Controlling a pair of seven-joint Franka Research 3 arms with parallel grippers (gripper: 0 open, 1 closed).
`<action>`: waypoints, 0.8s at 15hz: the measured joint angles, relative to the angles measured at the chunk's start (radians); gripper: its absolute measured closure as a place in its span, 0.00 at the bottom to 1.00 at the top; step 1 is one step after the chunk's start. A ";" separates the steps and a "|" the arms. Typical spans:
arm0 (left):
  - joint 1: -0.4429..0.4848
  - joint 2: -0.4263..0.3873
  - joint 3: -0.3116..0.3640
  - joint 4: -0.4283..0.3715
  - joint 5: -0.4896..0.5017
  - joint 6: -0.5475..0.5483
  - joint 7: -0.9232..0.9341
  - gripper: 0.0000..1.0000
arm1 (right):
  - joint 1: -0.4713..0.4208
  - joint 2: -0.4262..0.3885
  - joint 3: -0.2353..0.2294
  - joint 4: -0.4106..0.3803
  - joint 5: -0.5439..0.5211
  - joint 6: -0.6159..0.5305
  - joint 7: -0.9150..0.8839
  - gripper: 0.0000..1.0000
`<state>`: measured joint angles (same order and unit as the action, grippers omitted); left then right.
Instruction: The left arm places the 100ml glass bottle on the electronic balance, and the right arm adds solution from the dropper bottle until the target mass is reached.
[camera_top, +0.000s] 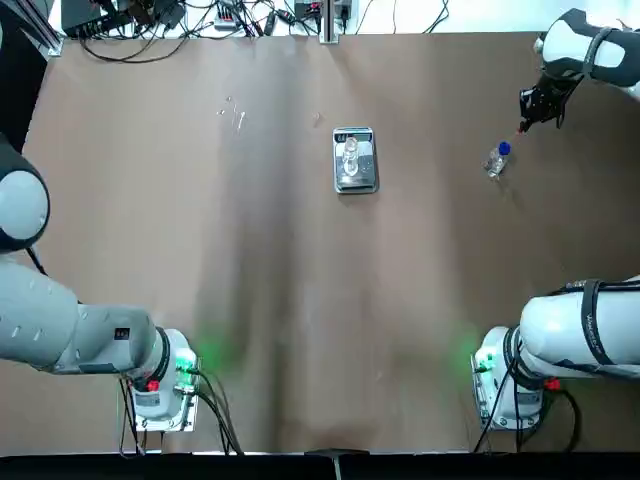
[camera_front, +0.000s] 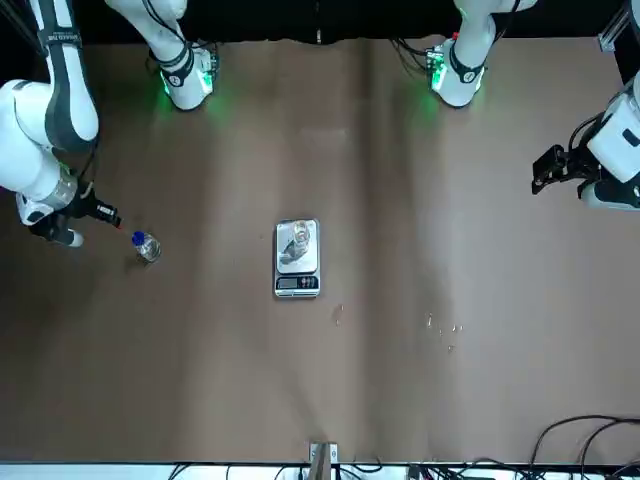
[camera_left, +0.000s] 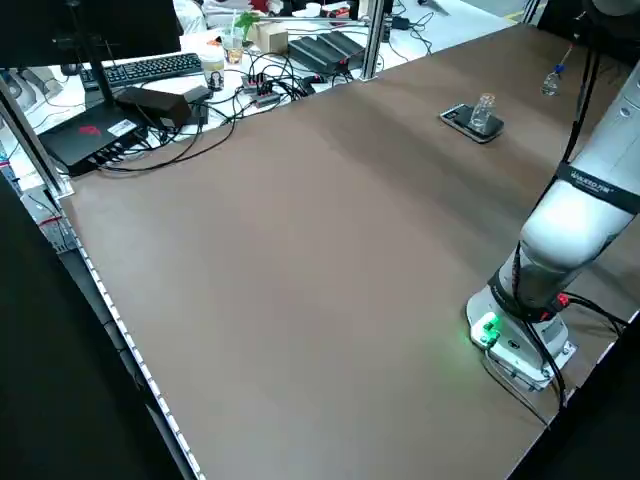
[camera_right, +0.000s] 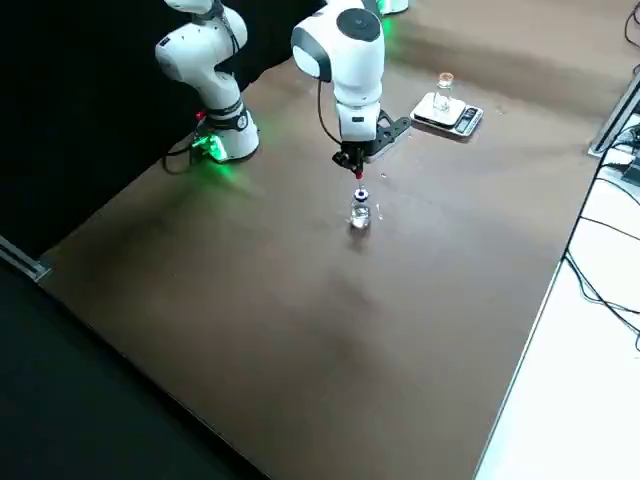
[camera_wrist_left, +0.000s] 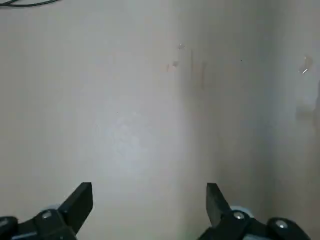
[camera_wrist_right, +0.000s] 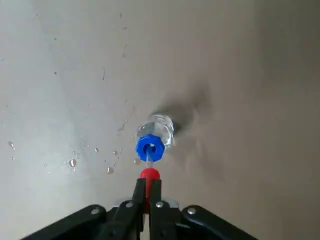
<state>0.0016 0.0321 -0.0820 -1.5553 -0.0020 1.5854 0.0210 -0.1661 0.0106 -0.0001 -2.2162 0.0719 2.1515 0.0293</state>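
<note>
The electronic balance (camera_top: 356, 180) lies at the table's middle back, and the 100ml glass bottle (camera_top: 350, 155) stands upright on its pan (camera_front: 296, 262). To its right the dropper bottle (camera_top: 496, 161) stands on the table, blue cap (camera_wrist_right: 149, 148) up. My right gripper (camera_wrist_right: 148, 183) hangs just over that cap, shut on the red tip (camera_wrist_right: 149, 174); a thin stem runs from the tip down to the cap. The left gripper (camera_wrist_left: 150, 194) is open over bare table at the left edge, far from the balance (camera_left: 465, 121).
Small water droplets (camera_wrist_right: 73, 162) lie on the table beside the dropper bottle. A few tiny clear bits (camera_top: 233, 112) lie at the back left. Cables and a keyboard (camera_left: 150, 68) sit beyond the table's far edge.
</note>
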 joint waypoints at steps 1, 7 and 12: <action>0.000 0.000 0.000 0.000 0.000 0.000 0.000 0.00 | 0.003 0.001 0.001 -0.001 0.000 0.000 0.000 0.94; 0.000 0.000 0.000 0.000 0.000 0.000 0.000 0.00 | 0.008 0.003 0.004 -0.003 -0.001 0.023 -0.001 0.94; 0.000 0.000 0.000 0.000 0.000 0.000 0.000 0.00 | 0.007 0.004 0.003 -0.003 -0.002 0.029 -0.001 0.94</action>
<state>0.0017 0.0321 -0.0816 -1.5553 -0.0020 1.5854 0.0210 -0.1588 0.0149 0.0024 -2.2193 0.0697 2.1808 0.0287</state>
